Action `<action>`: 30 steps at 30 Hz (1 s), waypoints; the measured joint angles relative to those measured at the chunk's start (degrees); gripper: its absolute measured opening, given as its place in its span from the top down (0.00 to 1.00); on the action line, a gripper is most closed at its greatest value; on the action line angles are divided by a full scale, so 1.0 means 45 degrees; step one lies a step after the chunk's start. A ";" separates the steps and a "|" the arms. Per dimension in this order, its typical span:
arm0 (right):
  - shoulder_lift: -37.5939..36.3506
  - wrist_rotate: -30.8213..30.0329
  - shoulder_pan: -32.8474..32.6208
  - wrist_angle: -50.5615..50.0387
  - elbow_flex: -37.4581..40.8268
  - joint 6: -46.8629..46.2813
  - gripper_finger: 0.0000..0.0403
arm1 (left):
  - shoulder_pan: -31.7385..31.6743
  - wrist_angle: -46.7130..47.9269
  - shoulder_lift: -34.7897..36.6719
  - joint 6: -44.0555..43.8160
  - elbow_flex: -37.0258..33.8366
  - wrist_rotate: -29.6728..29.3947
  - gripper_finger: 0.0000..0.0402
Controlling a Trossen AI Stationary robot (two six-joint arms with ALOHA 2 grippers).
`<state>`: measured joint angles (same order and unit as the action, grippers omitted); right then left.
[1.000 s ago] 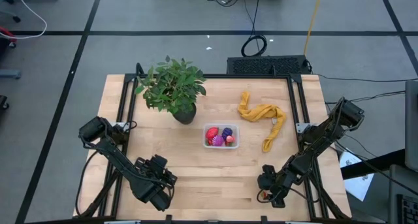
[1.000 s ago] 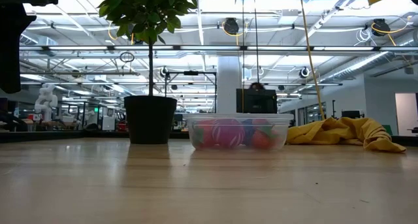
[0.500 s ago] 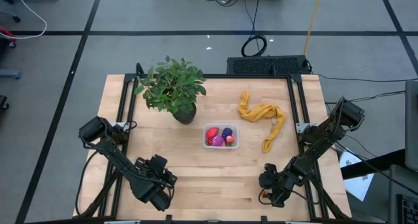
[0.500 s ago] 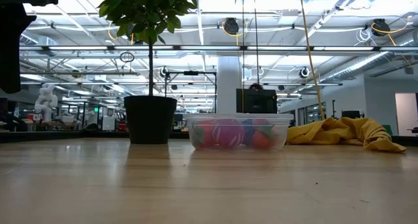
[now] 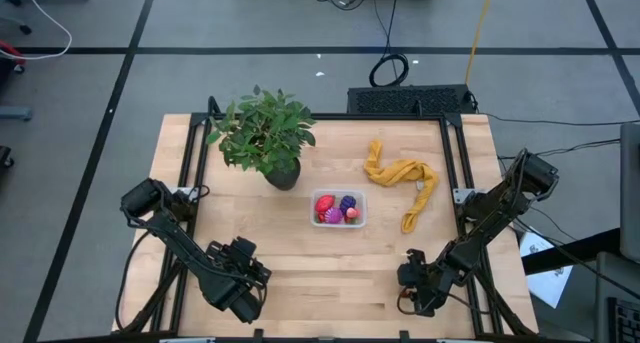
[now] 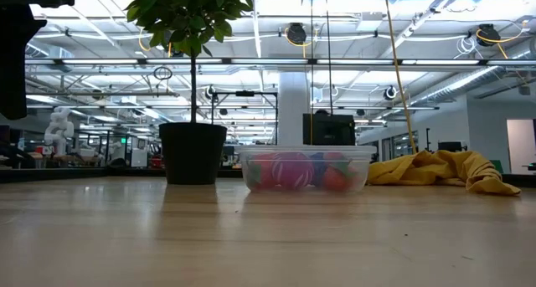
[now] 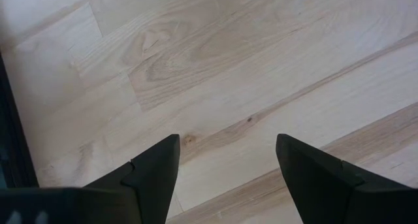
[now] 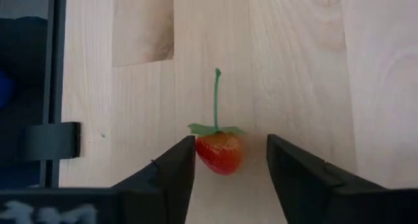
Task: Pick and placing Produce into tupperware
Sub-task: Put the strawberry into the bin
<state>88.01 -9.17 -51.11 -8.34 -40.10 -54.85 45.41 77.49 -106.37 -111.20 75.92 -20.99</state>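
Note:
The clear tupperware (image 5: 340, 208) stands mid-table and holds red, purple and pink produce (image 5: 327, 205); the low view shows the tupperware (image 6: 306, 170) resting on its base. One red strawberry-like piece (image 8: 219, 152) with a green stem lies on the wood near the table's near right corner. My right gripper (image 8: 228, 165) is open, slanting down over this piece, one finger on each side of it. My left gripper (image 7: 225, 165) hangs open over bare wood at the near left (image 5: 243, 293). My right gripper has one finger (image 8: 179, 168) right beside the strawberry piece's side (image 8: 201, 153); I cannot tell whether it touches. The other finger (image 8: 287, 172) stands apart from the piece, which lies on the table with its stem pointing away from the gripper.
A potted green plant (image 5: 265, 138) stands at the far left of the tupperware. A mustard-yellow cloth (image 5: 400, 178) lies crumpled at the far right. Black frame rails (image 5: 190, 163) run along the table's left and right sides. Bare wood spans the near half between the arms.
My right gripper has turned slightly in place at the near right of the table. The tupperware, the plant and the cloth have stayed where they were.

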 joint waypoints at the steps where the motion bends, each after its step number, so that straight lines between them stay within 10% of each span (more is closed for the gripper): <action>1: 0.0000 0.0000 0.0000 0.0005 0.0000 0.0000 0.56 | 0.0000 0.0000 0.0000 0.0000 0.0001 -0.0005 0.36; 18: -0.0022 -0.0437 0.0000 0.0032 -0.0006 0.0135 0.79 | 0.0000 0.0000 0.0000 0.0005 0.0002 -0.0010 0.36; 30: -0.0010 -0.0247 -0.0110 0.0018 -0.0010 0.0004 0.77 | 0.0000 0.0002 0.0000 0.0005 0.0003 -0.0015 0.36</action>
<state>87.96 -10.28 -51.61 -8.26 -40.14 -54.83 45.41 77.50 -106.37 -111.18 75.94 -21.06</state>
